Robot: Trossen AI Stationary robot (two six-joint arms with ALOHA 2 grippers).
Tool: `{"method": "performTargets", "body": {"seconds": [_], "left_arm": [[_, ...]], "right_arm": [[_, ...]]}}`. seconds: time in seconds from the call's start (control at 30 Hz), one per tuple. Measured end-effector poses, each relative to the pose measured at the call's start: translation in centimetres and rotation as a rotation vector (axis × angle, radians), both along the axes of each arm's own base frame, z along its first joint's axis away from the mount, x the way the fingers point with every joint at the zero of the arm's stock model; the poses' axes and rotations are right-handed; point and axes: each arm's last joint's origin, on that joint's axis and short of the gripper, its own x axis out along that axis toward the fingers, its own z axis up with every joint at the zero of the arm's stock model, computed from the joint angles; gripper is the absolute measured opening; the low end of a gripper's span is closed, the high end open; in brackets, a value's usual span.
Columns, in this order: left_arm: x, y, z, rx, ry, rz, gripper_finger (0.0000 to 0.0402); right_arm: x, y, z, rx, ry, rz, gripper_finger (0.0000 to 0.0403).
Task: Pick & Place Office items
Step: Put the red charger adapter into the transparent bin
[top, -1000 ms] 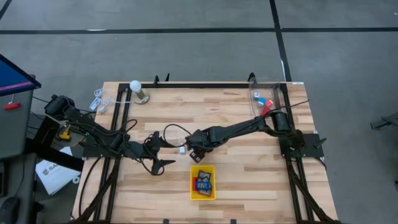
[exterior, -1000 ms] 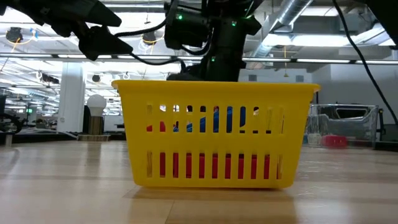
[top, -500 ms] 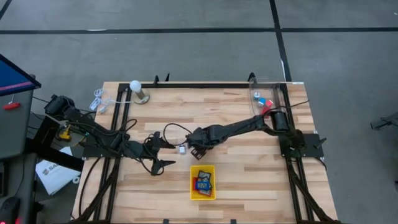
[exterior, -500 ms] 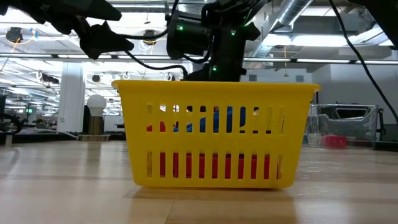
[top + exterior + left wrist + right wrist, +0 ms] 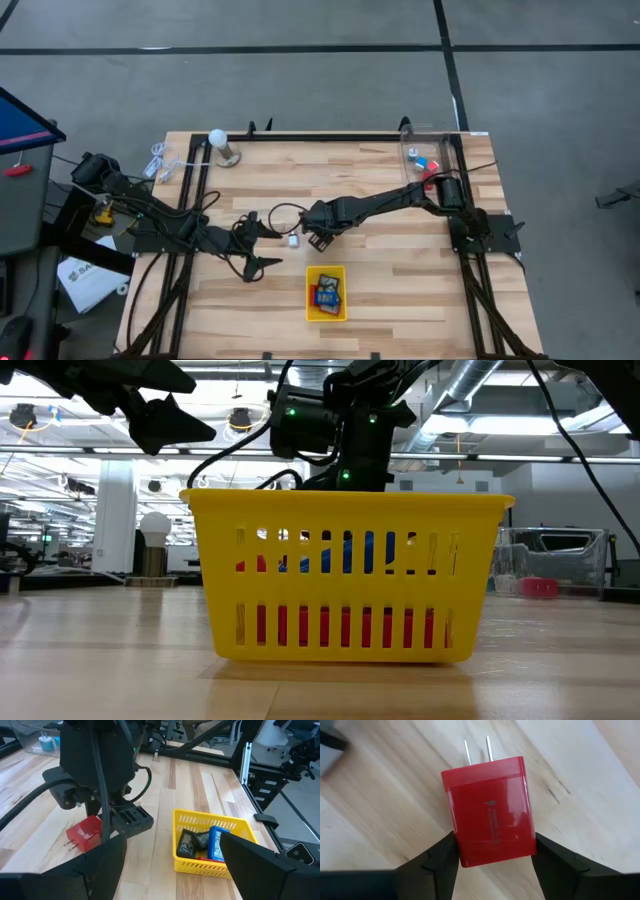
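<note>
The wooden bench (image 5: 380, 190) carries both arms, which reach in from opposite sides toward its middle. The right arm stretches low from the right edge, its wrist bent down so the right gripper (image 5: 492, 857) points at the boards just behind the yellow tray (image 5: 326, 293). Its fingers (image 5: 440, 860) stand at either side of a red plug block (image 5: 489, 810) with two metal prongs, clamped on its flanks. The block is held just above the bench, near the tray and outside it. The left arm extends from the left edge, and the left gripper (image 5: 262, 245) hangs above the boards with its fingers spread wide apart, holding nothing, close to the right gripper. The tray holds black and blue office items (image 5: 202, 842). A clear bin (image 5: 428, 150) at the far right corner holds further small pieces.
</note>
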Motion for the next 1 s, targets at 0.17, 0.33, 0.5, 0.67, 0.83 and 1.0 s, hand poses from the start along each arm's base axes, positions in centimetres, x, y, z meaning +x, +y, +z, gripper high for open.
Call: {"method": "performTargets", "body": {"seconds": [0.17, 0.33, 0.5, 0.67, 0.83, 1.0], "left_arm": [[0.0, 0.0, 0.0, 0.000, 0.000, 0.000, 0.0317], [0.0, 0.0, 0.0, 0.000, 0.000, 0.000, 0.0317], [0.0, 0.0, 0.0, -0.003, -0.002, -0.004, 0.0317], [0.0, 0.0, 0.0, -0.006, -0.004, -0.003, 0.0317], [0.0, -0.1, 0.0, -0.015, -0.001, -0.024, 0.0317], [0.0, -0.1, 0.0, -0.015, 0.001, -0.028, 0.0317]], "right_arm": [[-0.7, -0.1, 0.3, -0.029, 0.079, -0.011, 0.0203], [-1.9, -0.9, 2.6, -0.094, 0.109, -0.038, 0.0202], [-4.5, -3.7, 7.9, -0.211, 0.087, -0.146, 0.0204], [-8.2, -7.4, 13.6, -0.276, 0.004, -0.296, 0.0204], [-13.0, -10.9, 16.1, -0.275, 0.000, -0.478, 0.0205], [-17.8, -12.7, 15.7, -0.225, 0.065, -0.638, 0.0206]]}}
